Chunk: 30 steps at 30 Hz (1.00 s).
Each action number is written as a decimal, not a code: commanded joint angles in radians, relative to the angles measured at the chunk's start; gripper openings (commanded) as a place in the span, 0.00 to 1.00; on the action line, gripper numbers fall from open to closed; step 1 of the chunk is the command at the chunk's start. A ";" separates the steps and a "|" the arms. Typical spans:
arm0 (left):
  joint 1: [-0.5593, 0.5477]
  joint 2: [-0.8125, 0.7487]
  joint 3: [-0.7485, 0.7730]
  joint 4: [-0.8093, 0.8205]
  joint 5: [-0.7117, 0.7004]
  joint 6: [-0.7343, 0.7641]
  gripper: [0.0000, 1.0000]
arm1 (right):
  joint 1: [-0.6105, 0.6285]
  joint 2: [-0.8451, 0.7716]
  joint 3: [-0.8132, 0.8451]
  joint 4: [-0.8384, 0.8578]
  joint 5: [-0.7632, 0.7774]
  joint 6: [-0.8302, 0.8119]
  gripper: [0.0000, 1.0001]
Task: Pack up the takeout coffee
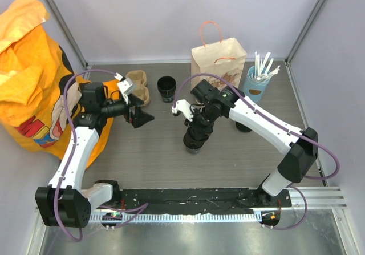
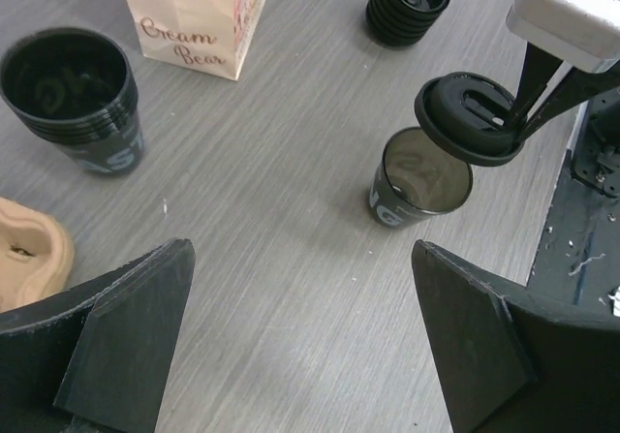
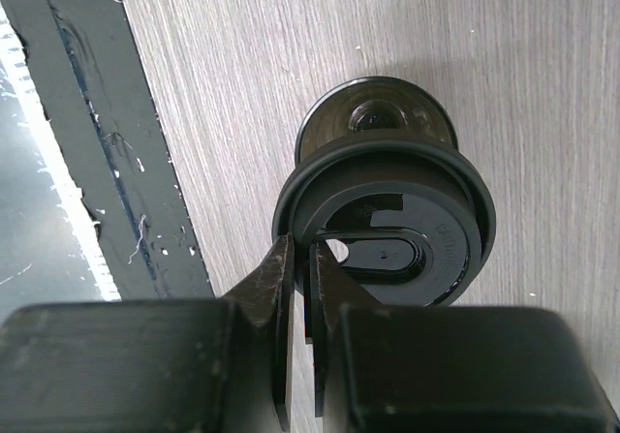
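A small black cup [image 1: 193,147] stands open on the table's middle; it also shows in the left wrist view [image 2: 419,179] and the right wrist view [image 3: 373,113]. My right gripper [image 1: 194,133] is shut on the rim of a black round lid [image 3: 407,222], holding it tilted just above the cup, partly over its mouth. The lid [image 2: 468,117] shows the same in the left wrist view. My left gripper [image 1: 141,117] is open and empty [image 2: 300,336], left of the cup and pointing towards it. The paper bag [image 1: 218,63] stands upright at the back.
A stack of black cups [image 1: 166,88] and a brown pulp carrier [image 1: 137,87] sit at the back left. A stack of lids [image 2: 408,3] lies beside the bag. A light-blue cup of straws [image 1: 258,84] stands at the back right. An orange cloth [image 1: 28,78] fills the left.
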 commanded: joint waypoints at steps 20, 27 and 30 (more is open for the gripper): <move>-0.001 -0.083 -0.126 0.112 -0.093 -0.043 1.00 | 0.087 0.091 -0.061 0.154 0.162 0.128 0.01; 0.003 -0.086 -0.134 0.117 -0.092 -0.040 1.00 | 0.110 0.105 -0.050 0.134 0.165 0.114 0.01; 0.005 -0.084 -0.134 0.117 -0.087 -0.043 1.00 | 0.115 0.108 -0.046 0.123 0.168 0.102 0.01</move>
